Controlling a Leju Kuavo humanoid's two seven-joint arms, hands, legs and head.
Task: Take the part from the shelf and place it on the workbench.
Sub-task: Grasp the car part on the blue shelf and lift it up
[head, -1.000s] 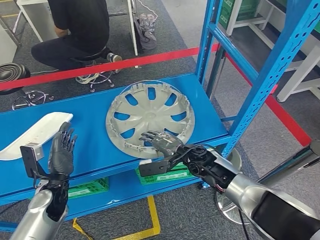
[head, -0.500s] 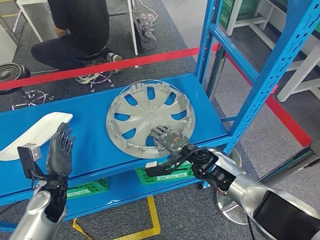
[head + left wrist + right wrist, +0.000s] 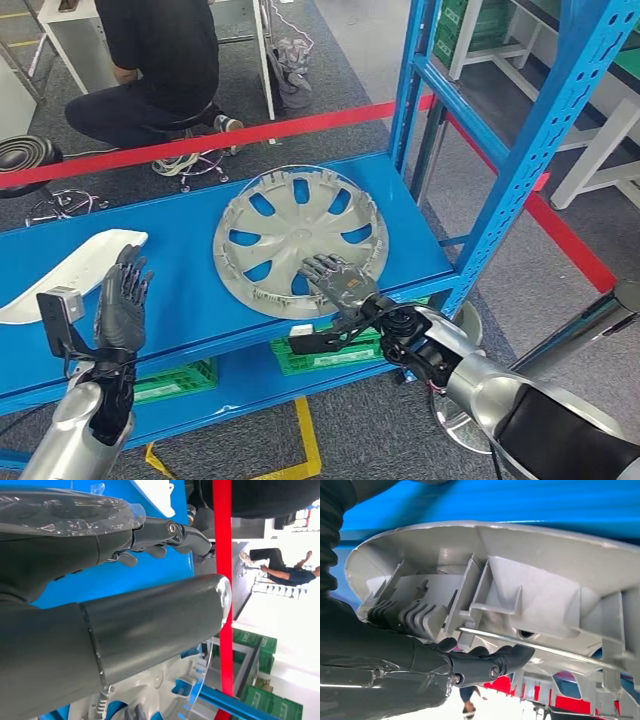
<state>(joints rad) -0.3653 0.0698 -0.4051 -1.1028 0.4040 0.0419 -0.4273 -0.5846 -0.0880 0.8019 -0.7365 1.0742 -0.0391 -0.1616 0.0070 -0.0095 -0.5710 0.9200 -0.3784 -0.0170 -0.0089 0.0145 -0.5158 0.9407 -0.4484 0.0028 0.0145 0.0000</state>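
Blue steel shelf (image 3: 189, 290): spans the middle of the head view, uprights rising at upper right, a lower tier beneath carrying green crates (image 3: 177, 378). Red barrier tape (image 3: 226, 138): runs across the upper frame over grey carpet. Person in dark clothing (image 3: 151, 60): seated at upper left, beyond the tape. Silver wheel cover (image 3: 300, 238): the task's part, round, spoked with blue showing through its openings, lying flat on the shelf at frame centre, ribbed inner side up. White curved panel (image 3: 68, 270): on the shelf at the left edge, well apart from the wheel cover. Right hand (image 3: 336, 282): lower centre-right, fingers spread and laid flat on the wheel cover's near rim; the right wrist view shows fingertips (image 3: 401, 617) against the cover's inner ribs (image 3: 482, 595), with nothing clasped. Left hand (image 3: 122, 305): lower left, raised upright with fingers apart, holding nothing, just beside the near end of the white panel; the left wrist view shows its thumb (image 3: 151, 625) extended.
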